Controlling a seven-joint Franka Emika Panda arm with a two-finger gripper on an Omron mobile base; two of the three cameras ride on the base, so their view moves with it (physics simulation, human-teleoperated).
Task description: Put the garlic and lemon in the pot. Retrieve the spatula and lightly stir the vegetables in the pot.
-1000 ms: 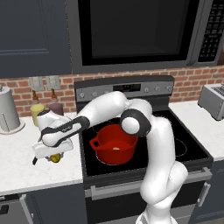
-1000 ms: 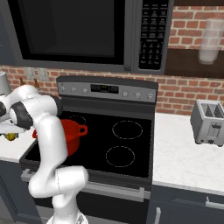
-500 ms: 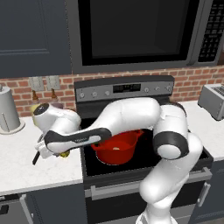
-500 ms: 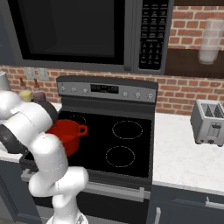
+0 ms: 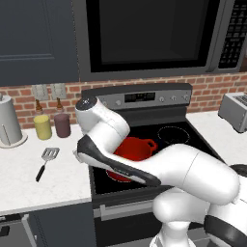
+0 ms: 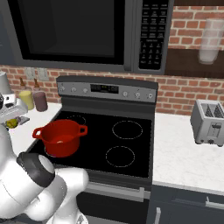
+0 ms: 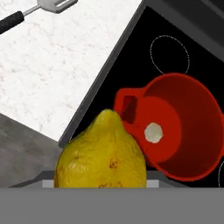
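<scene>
The lemon (image 7: 101,153) is held in the tool (image 6: 13,118), raised beside the left rim of the pot (image 7: 183,131); half a second earlier it was lower, over the worktop (image 5: 29,178). The garlic (image 7: 153,132) is seen inside the pot from the hand view. The spatula (image 5: 46,162) lies on the worktop, well apart. No legible writing is visible.

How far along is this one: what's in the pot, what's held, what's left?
The garlic already lies in the pot. The lemon sits close against the camera in the hand view, apparently carried in the tool, above the stove edge beside the pot. Left: drop it in, then fetch the spatula from the counter and stir.
</scene>
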